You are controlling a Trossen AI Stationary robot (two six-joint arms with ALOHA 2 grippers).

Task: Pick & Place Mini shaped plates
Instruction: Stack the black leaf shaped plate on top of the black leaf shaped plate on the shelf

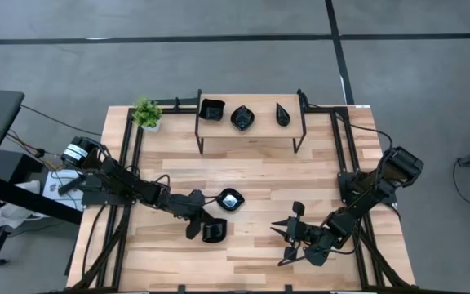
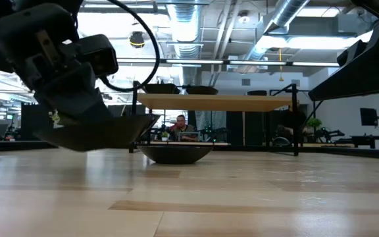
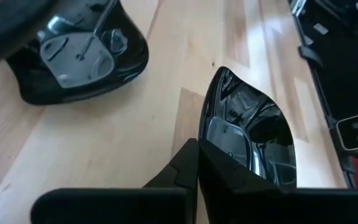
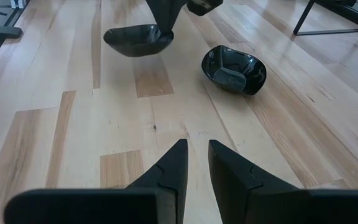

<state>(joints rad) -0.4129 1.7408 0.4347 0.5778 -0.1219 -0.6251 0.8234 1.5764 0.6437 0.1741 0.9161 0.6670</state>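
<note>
My left gripper point(image 1: 196, 222) is shut on a glossy black mini plate point(image 1: 213, 232) near the middle of the table. The low view shows this plate point(image 2: 97, 133) just above the wood. A second black plate point(image 1: 230, 199), rounded with a squarish well, rests by its base on the table just beyond it, and the right wrist view shows it too point(image 4: 234, 68). Three more black plates point(image 1: 242, 118) stand on a small raised shelf point(image 1: 251, 135) at the far edge. My right gripper point(image 1: 281, 242) hovers open and holds nothing at the near right point(image 4: 196, 144). My left gripper pinches the held plate by its rim point(image 3: 202, 138), on the side facing the table's left. One finger point(image 3: 178, 169) lies outside the wall and the other point(image 3: 229, 180) over the plate's inside. The fingers slant down from the left. The plate point(image 4: 138, 38) is lifted clear and slightly tilted.
A small green potted plant point(image 1: 146, 113) stands at the far left corner beside the shelf. Black frame rails point(image 1: 129, 163) run along the left, right and far edges. Bare wood point(image 1: 259, 175) lies between the shelf and the grippers. A person point(image 2: 179, 125) sits far behind the table.
</note>
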